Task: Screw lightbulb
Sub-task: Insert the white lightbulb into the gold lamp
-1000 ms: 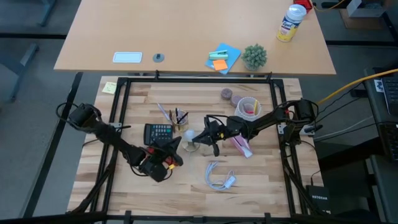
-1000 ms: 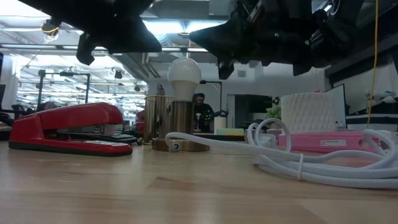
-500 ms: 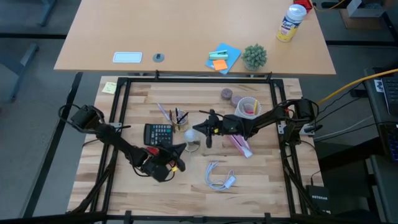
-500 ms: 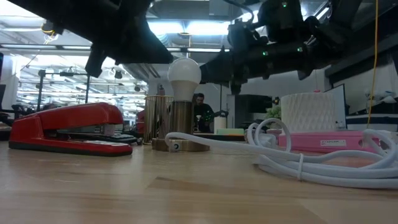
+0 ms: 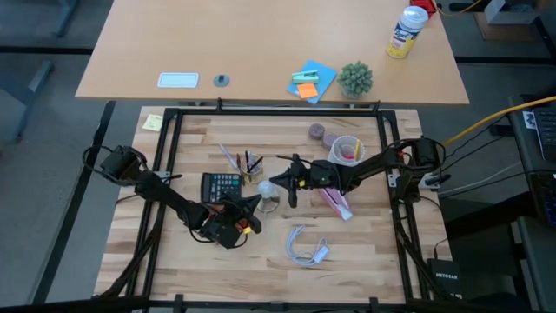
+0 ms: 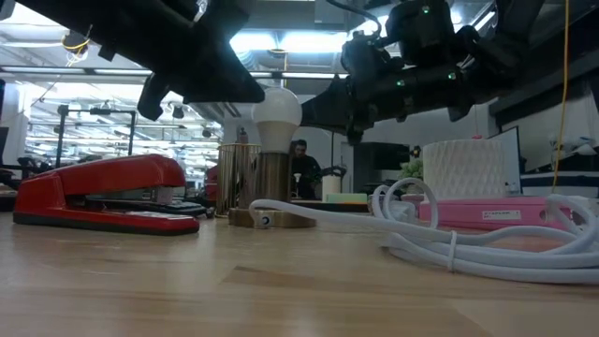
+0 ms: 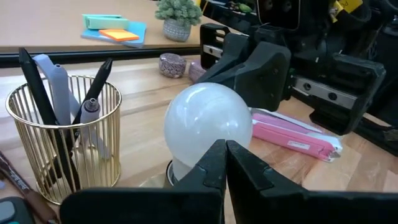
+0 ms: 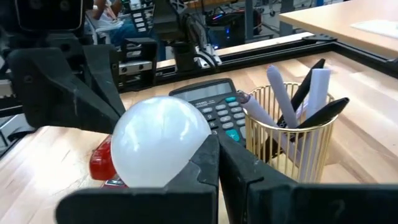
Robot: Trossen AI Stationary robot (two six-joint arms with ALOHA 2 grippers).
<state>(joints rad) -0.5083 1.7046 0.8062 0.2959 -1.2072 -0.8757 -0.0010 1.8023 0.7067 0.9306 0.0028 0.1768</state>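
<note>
The lightbulb (image 6: 278, 114), round and frosted white, stands upright in a brass socket (image 6: 273, 183) in the middle of the table (image 5: 268, 203). My left gripper (image 7: 225, 154) is shut, its tips at the globe's near-left side (image 6: 258, 94). My right gripper (image 8: 217, 148) is shut too, its tips beside the globe on the far-right side (image 6: 311, 109). Both lie nearly level at globe height, and neither has anything between its fingers. My left gripper's shut fingertips (image 7: 214, 155) stand right against the lower front of the globe (image 7: 208, 121), coming level from the near left; I cannot tell whether they touch it. My right gripper's shut fingertips (image 8: 210, 152) stand at the globe's edge (image 8: 186, 134), coming level from the right; whether they touch cannot be told.
A gold wire pen cup (image 5: 250, 167) stands just beyond the bulb, and a calculator lies to its left. A red stapler (image 6: 94, 192) lies under my left arm. A pink box (image 5: 337, 203), a white cable coil (image 5: 304, 248) and a white cup (image 5: 346, 149) are to the right.
My right gripper has sunk and tipped from slanting down to nearly level, ending with its shut tips beside the globe. My left gripper has crept toward the bulb from the near left. The bulb has stayed upright in its socket.
</note>
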